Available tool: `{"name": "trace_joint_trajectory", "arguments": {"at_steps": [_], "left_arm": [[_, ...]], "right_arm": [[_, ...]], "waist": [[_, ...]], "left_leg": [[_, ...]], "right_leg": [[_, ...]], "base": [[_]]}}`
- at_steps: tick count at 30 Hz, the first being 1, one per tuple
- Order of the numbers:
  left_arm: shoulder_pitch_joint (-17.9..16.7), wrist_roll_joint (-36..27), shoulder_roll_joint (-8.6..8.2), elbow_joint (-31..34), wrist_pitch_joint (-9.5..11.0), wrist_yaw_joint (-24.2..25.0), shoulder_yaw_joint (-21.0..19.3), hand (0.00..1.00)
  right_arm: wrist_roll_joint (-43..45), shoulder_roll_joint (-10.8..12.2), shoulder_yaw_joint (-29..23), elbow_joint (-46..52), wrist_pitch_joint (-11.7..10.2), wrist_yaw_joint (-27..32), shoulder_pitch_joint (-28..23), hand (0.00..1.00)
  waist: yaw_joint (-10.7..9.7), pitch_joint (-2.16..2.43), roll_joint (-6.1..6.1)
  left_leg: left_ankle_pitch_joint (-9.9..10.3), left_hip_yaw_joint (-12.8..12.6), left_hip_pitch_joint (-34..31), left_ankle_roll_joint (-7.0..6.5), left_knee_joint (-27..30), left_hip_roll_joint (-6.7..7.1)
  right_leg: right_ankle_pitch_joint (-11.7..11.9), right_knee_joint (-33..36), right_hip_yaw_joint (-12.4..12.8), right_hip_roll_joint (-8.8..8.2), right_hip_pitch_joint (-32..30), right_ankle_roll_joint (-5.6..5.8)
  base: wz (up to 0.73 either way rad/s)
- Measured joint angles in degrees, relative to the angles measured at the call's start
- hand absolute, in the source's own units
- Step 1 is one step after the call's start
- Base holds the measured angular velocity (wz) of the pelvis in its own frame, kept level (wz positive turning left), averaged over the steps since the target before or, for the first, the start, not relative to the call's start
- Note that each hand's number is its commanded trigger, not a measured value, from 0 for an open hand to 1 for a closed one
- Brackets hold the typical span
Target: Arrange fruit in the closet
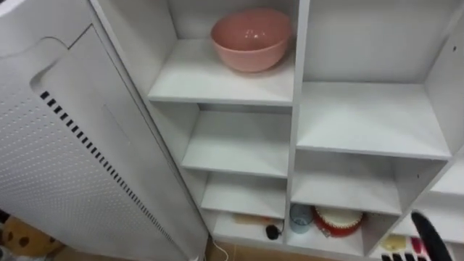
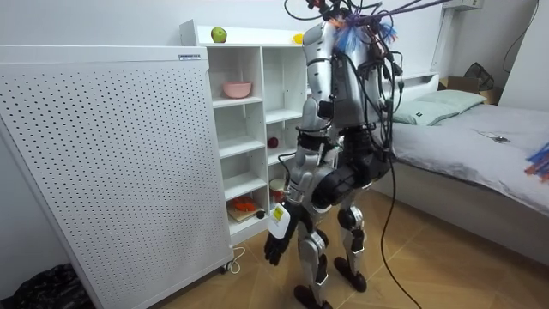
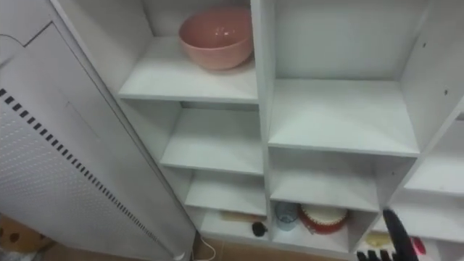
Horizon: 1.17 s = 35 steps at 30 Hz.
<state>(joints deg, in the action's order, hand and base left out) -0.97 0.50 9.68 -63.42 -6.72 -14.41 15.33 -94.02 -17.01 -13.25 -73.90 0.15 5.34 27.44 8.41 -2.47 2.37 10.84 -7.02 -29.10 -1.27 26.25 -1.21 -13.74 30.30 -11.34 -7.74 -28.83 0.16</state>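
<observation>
The right hand (image 1: 428,235) peeks in at the bottom right corner of the eye views. It is dark and sits low in front of the white closet (image 1: 293,109). Only a little of it shows, but it is open.

In the room view the left hand (image 2: 276,245) hangs down by the robot's knee. Its fingers are loose and hold nothing. The robot stands right in front of the closet and faces it.

On the bottom shelf a blue cup (image 1: 301,216) sits just beside a red and white thing (image 1: 338,221). A pink bowl (image 1: 250,40) sits on a high shelf in the left part.

A green apple (image 2: 219,34) and a yellow fruit (image 2: 298,38) lie on top of the closet, well apart. A small red fruit (image 2: 273,142) lies on a middle shelf.

A big white board with little holes (image 2: 103,172) stands just beside the closet.
</observation>
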Motion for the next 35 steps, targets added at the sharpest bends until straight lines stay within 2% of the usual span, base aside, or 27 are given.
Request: {"name": "trace_joint_trajectory", "arguments": {"at_steps": [2,3,6,7,8,10,12,14,16,18,23,29,35], "left_arm": [[-1.1,1.9,-0.01,-0.6,-0.1,0.3,-2.0,0.0],[-1.3,2.4,-0.04,-0.6,-0.1,0.4,-2.7,0.0],[-1.7,5.3,-0.25,-0.7,0.1,0.4,-6.7,0.0],[-2.3,6.6,-0.38,-0.7,0.3,0.4,-8.4,0.0],[-3.2,7.7,-0.55,-0.6,0.5,0.3,-10.0,0.0],[-4.3,10.1,-0.83,-0.6,0.4,-0.2,-11.6,0.0],[-4.7,10.4,-1.02,-0.4,0.4,-0.6,-12.5,0.0],[-5.4,10.4,-1.52,0.6,0.2,-0.8,-13.6,0.0],[-5.4,10.3,-1.98,0.6,0.2,-1.1,-15.1,0.0],[-6.2,10.4,-2.2,0.6,0.1,-1.2,-16.7,0.0],[-7.8,12.6,-2.39,1.2,-0.3,-1.1,-21.0,0.0],[-8.6,15.5,-2.32,1.4,-0.7,-0.1,-21.3,0.0],[-9.8,15.5,-2.31,1.3,-2.5,0.9,-21.3,0.0]], "right_arm": [[1.9,3.0,0.8,-1.5,0.7,-0.9,-5.0,0.0],[2.4,3.7,1.0,-2.4,0.8,-1.2,-6.1,0.0],[8.6,6.1,3.3,-7.0,1.6,-2.4,-12.5,0.0],[11.4,6.9,3.7,-8.8,2.5,-2.9,-15.0,0.0],[14.1,7.5,4.5,-10.6,3.1,-3.5,-17.5,0.0],[19.7,7.8,6.5,-11.7,4.1,-3.6,-21.5,0.0],[24.7,7.9,8.6,-11.7,4.8,-3.5,-23.3,0.0],[31.8,7.9,10.7,-11.7,5.5,-3.8,-23.9,0.0],[35.2,8.1,11.6,-11.6,6.4,-4.2,-24.3,0.0],[37.7,8.2,11.6,-10.8,7.8,-4.8,-25.2,0.0],[47.8,8.0,11.6,-7.8,8.1,-5.6,-27.6,0.0],[62.1,7.9,13.7,-5.9,8.1,-6.8,-29.0,0.0],[67.7,7.8,13.7,-3.9,8.1,-8.0,-30.0,0.0]], "waist": [[-1.8,0.18,-0.22],[-2.1,0.24,-0.27],[-3.6,0.84,-0.92],[-4.0,1.08,-1.13],[-5.1,1.44,-1.46],[-5.6,2.02,-2.08],[-6.3,2.28,-2.7],[-7.0,2.3,-3.37],[-7.5,2.43,-3.89],[-8.1,2.24,-4.17],[-8.2,2.41,-4.48],[-8.2,2.41,-4.27],[-8.2,2.27,-4.29]], "left_leg": [[0.1,0.1,3.3,0.16,-1.8,-0.17],[0.1,0.3,4.2,0.22,-2.1,-0.21],[0.1,1.3,8.3,0.41,-4.7,-0.07],[0.2,1.7,10.4,0.56,-5.7,-0.1],[0.2,1.8,12.9,0.63,-6.9,-0.06],[0.2,2.1,16.3,0.71,-8.7,0.18],[0.2,2.0,18.6,0.85,-10.0,0.15],[0.0,1.6,21.9,1.13,-12.0,0.06],[0.0,1.5,24.3,1.27,-13.2,0.07],[0.1,1.3,27.7,1.54,-14.7,0.06],[0.3,1.0,31.2,1.89,-16.4,0.0],[0.4,0.7,32.4,1.9,-16.7,-0.05],[0.6,0.4,33.8,2.1,-16.9,-0.34]], "right_leg": [[0.4,-2.9,-0.5,0.55,3.8,0.3],[0.6,-3.8,-0.5,0.89,4.9,0.38],[0.7,-7.1,-1.5,1.38,10.2,0.75],[1.0,-9.2,-1.6,1.88,12.8,0.99],[1.3,-11.0,-2.2,2.07,15.9,1.14],[1.5,-13.2,-2.8,2.14,19.5,1.35],[1.7,-14.7,-2.7,2.41,21.8,1.49],[2.4,-17.1,-2.3,2.94,25.0,1.44],[2.5,-18.3,-2.5,3.1,27.3,1.48],[2.5,-20.0,-2.3,3.44,30.4,1.54],[2.5,-21.7,-1.9,3.84,33.5,1.62],[2.6,-21.5,-1.2,3.92,34.3,1.62],[2.7,-21.6,0.1,4.33,35.7,1.51]], "base": [[0.0],[0.05],[0.15],[0.13],[0.13],[0.09],[-0.05],[-0.14],[-0.02],[-0.06],[-0.05],[-0.05],[-0.07]]}}
